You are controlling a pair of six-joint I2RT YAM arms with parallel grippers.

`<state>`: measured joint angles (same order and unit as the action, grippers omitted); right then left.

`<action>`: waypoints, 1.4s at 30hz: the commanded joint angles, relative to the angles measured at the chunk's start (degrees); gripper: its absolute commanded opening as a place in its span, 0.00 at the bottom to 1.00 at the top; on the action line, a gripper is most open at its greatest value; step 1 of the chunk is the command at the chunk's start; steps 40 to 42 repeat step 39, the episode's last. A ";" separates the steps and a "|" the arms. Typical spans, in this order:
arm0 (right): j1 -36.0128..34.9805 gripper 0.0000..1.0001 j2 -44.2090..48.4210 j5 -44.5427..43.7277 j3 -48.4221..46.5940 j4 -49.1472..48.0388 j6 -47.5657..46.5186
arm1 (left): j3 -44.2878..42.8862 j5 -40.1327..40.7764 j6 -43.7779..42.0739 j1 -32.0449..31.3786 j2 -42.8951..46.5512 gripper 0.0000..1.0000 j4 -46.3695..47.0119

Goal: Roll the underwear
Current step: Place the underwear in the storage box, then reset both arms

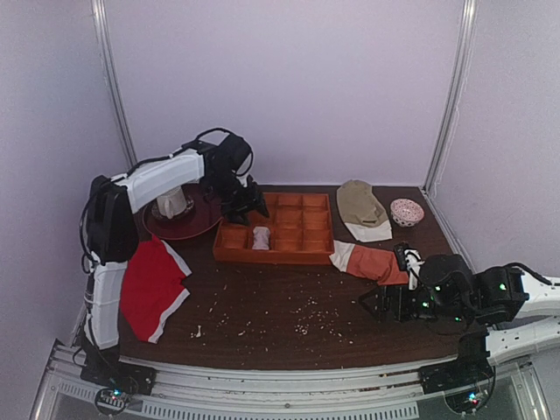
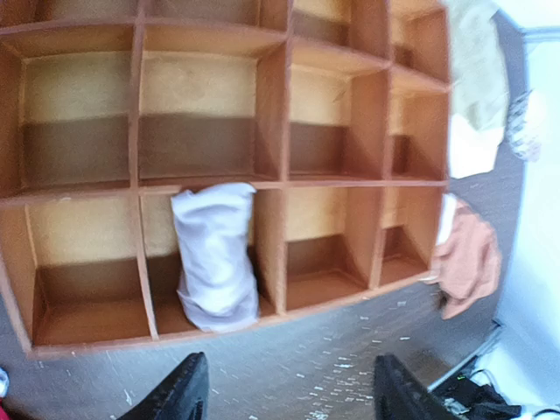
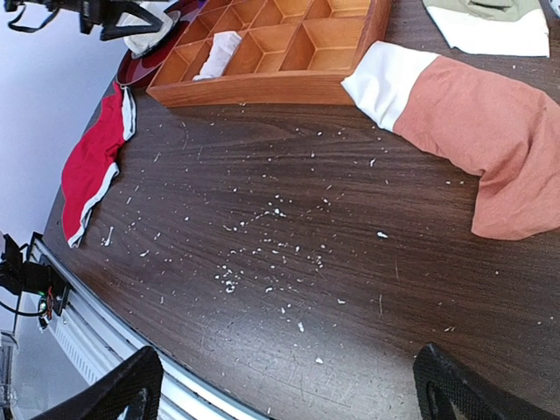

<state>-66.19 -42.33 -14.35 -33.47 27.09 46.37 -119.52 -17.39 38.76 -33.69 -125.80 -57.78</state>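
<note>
The underwear [image 1: 261, 237] is a small pale rolled bundle. It stands in the wooden tray [image 1: 302, 255], in the front row, second compartment from the left. My left gripper [image 1: 245, 206] hovers over the tray's back left part, open and holding nothing. In the left wrist view the underwear [image 2: 214, 254] leans on a divider of the tray [image 2: 271, 114], above my left gripper [image 2: 289, 385], apart from its fingers [image 2: 179, 389]. My right gripper [image 1: 385, 304] rests low over the table at the front right, open and empty. Its wrist view shows the right gripper [image 3: 284, 385] over bare wood, with the underwear [image 3: 217, 54] far off.
A red garment [image 1: 153, 284] with white trim lies at the front left. An orange-rust garment [image 1: 376, 261] lies right of the tray, close to my right gripper. An olive garment [image 1: 360, 206] and a small patterned bowl [image 1: 406, 211] sit at the back right. A dark red plate [image 1: 184, 223] sits left of the tray. White crumbs dot the table.
</note>
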 commanded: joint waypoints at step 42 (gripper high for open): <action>5.69 1.00 -26.36 -13.90 -28.83 7.01 -9.89 | 55.00 20.49 -10.08 -3.20 57.16 0.98 21.04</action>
